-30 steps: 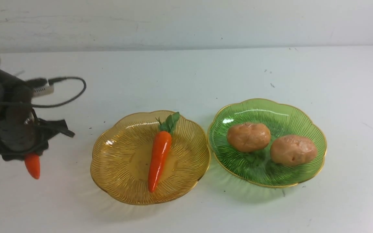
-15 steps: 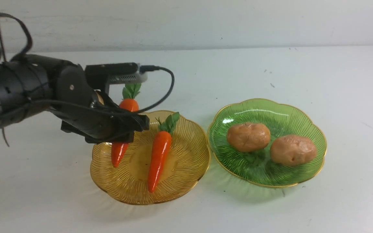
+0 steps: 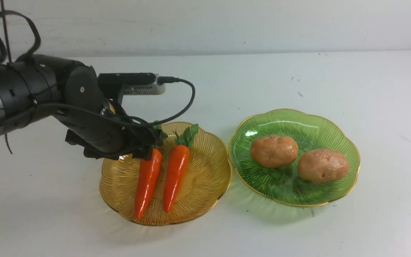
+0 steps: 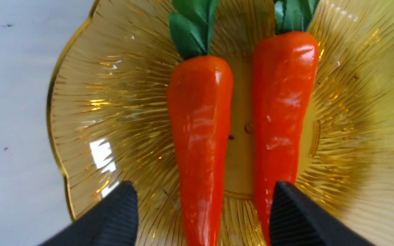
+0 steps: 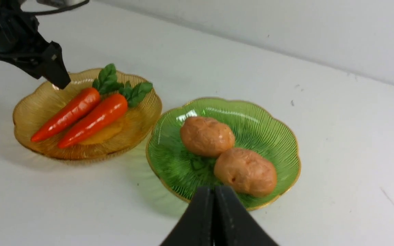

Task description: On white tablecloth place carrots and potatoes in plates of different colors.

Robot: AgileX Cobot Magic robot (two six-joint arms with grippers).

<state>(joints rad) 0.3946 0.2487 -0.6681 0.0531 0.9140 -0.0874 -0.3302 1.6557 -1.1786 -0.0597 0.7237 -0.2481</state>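
Lying side by side in amber plate [image 3: 205, 167]: left carrot [image 3: 147, 182], right carrot [image 3: 175, 175], leafy tops toward far rim. Left potato [image 3: 274, 150], right potato [image 3: 323, 165] in green plate [image 3: 280, 121] alongside, on white tablecloth [image 3: 334, 82]. Left gripper [image 4: 204, 218] over left carrot, jaws spread, gripping nothing. Right gripper [image 5: 214, 205] clenched, empty.

A second ago the left gripper [image 4: 204, 187] hung over the white tablecloth [image 3: 334, 89], well to the left of the amber plate [image 3: 209, 178], with the second carrot [image 3: 147, 182] clamped in it. It has since swung in over the plate's left half, and its jaws have spread apart and let go. Half a second ago the second carrot was held steeply tilted above the plate. It now lies flat in the plate's left half, alongside the first carrot [image 3: 175, 175], with its leaves toward the plate's far rim.
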